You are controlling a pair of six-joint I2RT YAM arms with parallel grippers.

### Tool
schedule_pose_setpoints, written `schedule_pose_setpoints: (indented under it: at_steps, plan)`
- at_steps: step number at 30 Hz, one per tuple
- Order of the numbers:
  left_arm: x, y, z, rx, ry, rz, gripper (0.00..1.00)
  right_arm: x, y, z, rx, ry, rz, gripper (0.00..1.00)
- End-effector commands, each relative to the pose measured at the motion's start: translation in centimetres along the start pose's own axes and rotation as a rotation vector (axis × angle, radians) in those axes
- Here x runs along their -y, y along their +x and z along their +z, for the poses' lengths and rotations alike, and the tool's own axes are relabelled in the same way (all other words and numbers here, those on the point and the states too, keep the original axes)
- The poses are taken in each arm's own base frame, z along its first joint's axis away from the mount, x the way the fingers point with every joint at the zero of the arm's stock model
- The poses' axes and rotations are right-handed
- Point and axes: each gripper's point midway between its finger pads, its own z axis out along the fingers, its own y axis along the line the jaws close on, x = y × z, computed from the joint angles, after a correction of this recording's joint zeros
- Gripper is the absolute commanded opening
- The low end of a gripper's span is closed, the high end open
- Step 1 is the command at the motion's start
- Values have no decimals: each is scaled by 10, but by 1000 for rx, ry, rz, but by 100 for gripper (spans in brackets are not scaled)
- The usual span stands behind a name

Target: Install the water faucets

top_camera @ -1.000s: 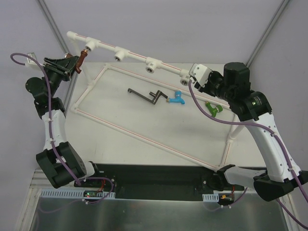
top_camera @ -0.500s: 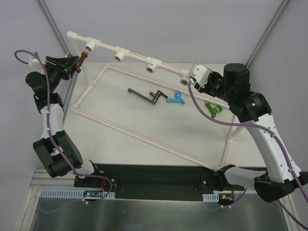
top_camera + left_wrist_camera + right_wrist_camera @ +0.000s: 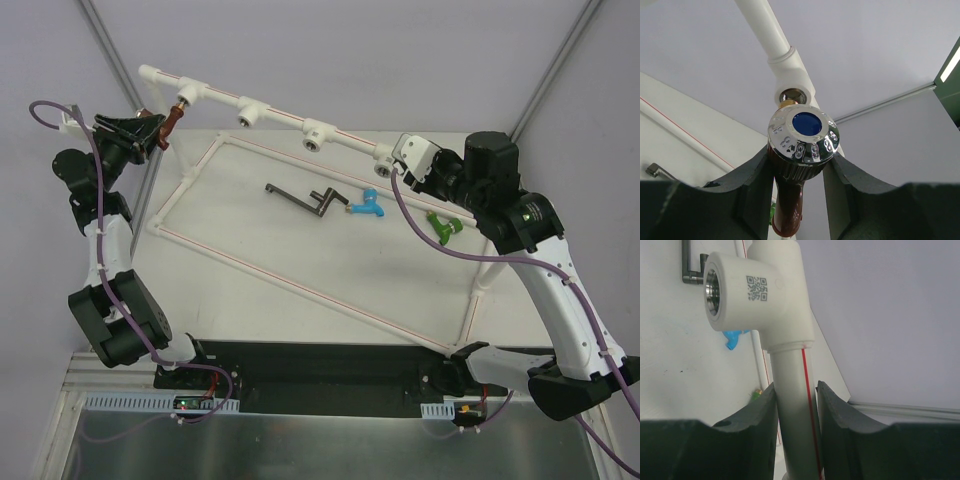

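Since a second ago, the left arm's lower links and its purple cable have swung toward the left edge of the overhead view, while the red-brown water faucet with its shiny chrome knob and blue cap has hardly shifted. It stands tilted at the far left corner, its brass threaded end meeting the mouth of the leftmost round metal-lined socket. How far the thread sits inside cannot be told. The left hand pinches this faucet, one dark finger pressed against each side of the body just under the knob.

That socket belongs to the white plastic pipe frame, whose raised top bar carries four sockets in a row and runs from far left down toward the right. The right hand grips this bar at its right end, both fingers pressed against the red-striped pipe just beside the rightmost socket.

On the white worktop, the blue water faucet lies inside the frame's flat loop, touching the end of a dark metal crank. The green water faucet lies to its right, close under the right arm.
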Motion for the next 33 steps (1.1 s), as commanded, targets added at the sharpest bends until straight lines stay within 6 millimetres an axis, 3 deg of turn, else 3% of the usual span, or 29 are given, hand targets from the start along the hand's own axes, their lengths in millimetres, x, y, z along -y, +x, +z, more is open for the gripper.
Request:
schedule_pose_setpoints:
  at_steps: [1, 21, 33]
  plan:
    - [36, -4, 0, -9, 95, 83, 0, -33, 30, 10, -122, -95, 87, 2]
    - [33, 1, 15, -40, 112, 74, 0, -34, 30, 9, -117, -91, 81, 2]
    - [47, 3, 18, -47, 140, 88, 0, -35, 31, 11, -120, -93, 78, 2]
